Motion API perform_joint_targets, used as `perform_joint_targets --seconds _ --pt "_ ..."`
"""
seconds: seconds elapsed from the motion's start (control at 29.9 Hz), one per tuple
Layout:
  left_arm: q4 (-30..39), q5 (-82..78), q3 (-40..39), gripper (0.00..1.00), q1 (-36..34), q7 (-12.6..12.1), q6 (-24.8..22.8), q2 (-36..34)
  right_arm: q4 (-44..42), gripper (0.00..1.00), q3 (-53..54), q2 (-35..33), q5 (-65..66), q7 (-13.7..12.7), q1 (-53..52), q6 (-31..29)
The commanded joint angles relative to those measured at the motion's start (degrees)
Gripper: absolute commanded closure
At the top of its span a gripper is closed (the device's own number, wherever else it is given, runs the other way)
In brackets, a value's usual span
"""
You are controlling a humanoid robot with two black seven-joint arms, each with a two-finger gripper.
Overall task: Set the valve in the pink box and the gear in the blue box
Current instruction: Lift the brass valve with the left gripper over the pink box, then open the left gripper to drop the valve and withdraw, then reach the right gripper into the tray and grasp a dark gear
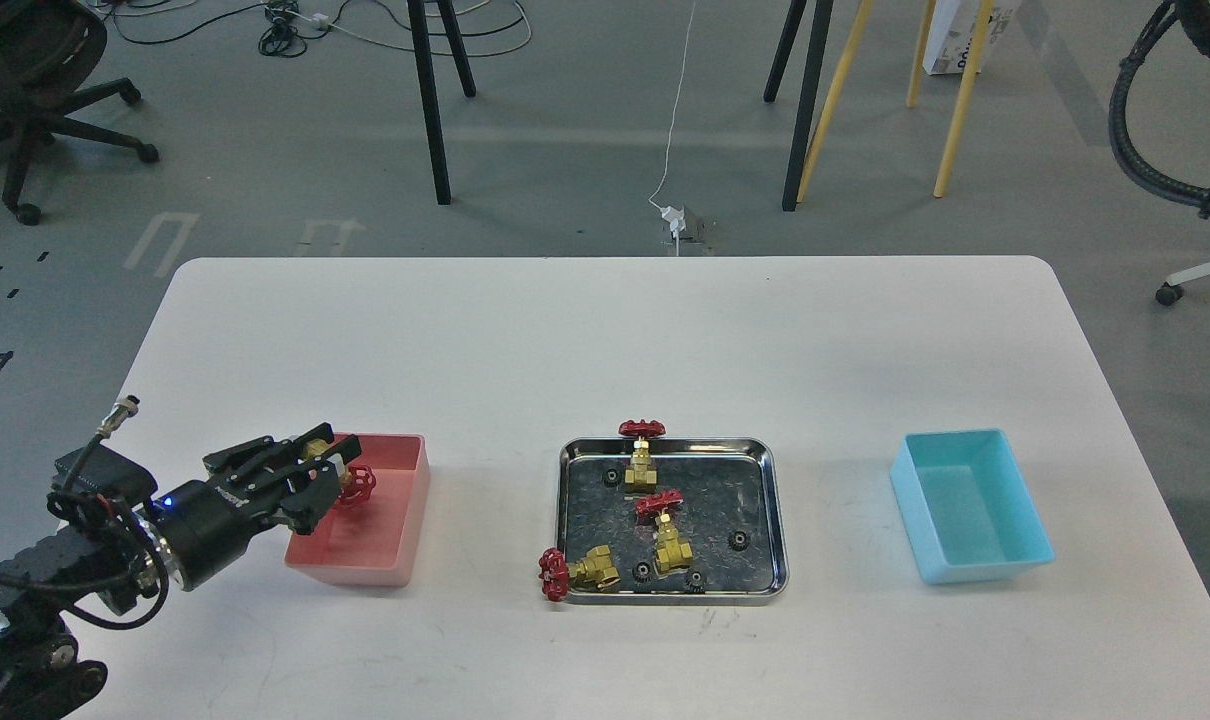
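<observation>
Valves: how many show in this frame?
4. One in the left hand over the pink box; three at the steel tray: far rim, middle, near-left corner. None seems hidden.

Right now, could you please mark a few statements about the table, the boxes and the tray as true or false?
1. The left hand holds a valve over the pink box. True.
2. The blue box already has a gear in it. False: it looks empty.
3. Three valves sit on the steel tray. True.
4. The pink box stands to the right of the tray. False: it is on the left, and the blue box is on the right.
5. The right hand is reaching into the tray. False: no right arm is in view.
</observation>
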State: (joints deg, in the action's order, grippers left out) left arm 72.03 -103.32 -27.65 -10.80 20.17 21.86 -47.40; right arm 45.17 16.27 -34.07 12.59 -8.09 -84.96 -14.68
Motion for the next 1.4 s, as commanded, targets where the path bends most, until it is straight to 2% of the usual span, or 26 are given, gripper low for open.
perform_joint_targets --seconds 0.0,0.1,0.23,0.64,0.7,0.84,0.9,1.0,1.14,1.24,1.37 --pt "-0.49 0.14 -0.12 0.71 0.78 0.13 0.47 0.64 -0.17 0.00 -0.01 0.93 -0.03 0.00 -0.30 0.09" --pt "-1.19 0.14 -0.30 0.69 0.87 0.13 0.47 0.81 -0.26 0.00 -0.01 1.37 0.06 0.00 -0.30 0.18" --pt "-1.37 0.49 -0.56 0.61 0.08 0.05 0.38 2.83 -0.96 0.00 -0.10 1.46 0.06 0.09 -0.12 0.18" --pt "-1.37 1.54 -0.65 0.28 0.08 0.13 0.29 3.89 -1.49 0.01 0.17 1.72 -0.03 0.09 -0.12 0.71" --pt "-1.37 2.33 -0.83 0.20 -0.01 0.13 0.29 3.89 -1.49 0.01 0.08 1.81 -0.03 0.09 0.14 0.71" --pt "-1.19 10.22 -3.71 0.04 -1.40 0.22 0.03 3.89 -1.40 0.01 0.08 1.90 -0.03 0.53 0.75 0.89" --pt "-1.19 16.54 -6.26 0.03 -4.21 0.40 -1.19 3.63 -0.27 0.01 -0.10 1.90 0.06 0.27 1.11 0.01" --pt "-1.54 31.55 -10.31 0.02 -10.45 0.40 -8.12 2.58 2.98 0.01 -0.45 0.94 0.76 0.27 1.63 -3.84" --pt "-6.45 56.94 -16.19 0.02 -19.49 0.05 -21.56 -1.81 8.25 0.01 -4.22 -1.26 9.97 0.70 1.46 -13.32" --pt "-11.98 70.76 -17.44 0.01 -26.09 -0.48 -28.69 -3.05 12.29 0.01 -5.37 -3.28 18.66 1.49 2.07 -13.32" --pt "-18.67 81.33 -17.79 0.01 -32.86 -0.75 -34.15 -4.98 18.18 0.01 -5.99 -3.90 34.12 5.00 5.49 -13.32"
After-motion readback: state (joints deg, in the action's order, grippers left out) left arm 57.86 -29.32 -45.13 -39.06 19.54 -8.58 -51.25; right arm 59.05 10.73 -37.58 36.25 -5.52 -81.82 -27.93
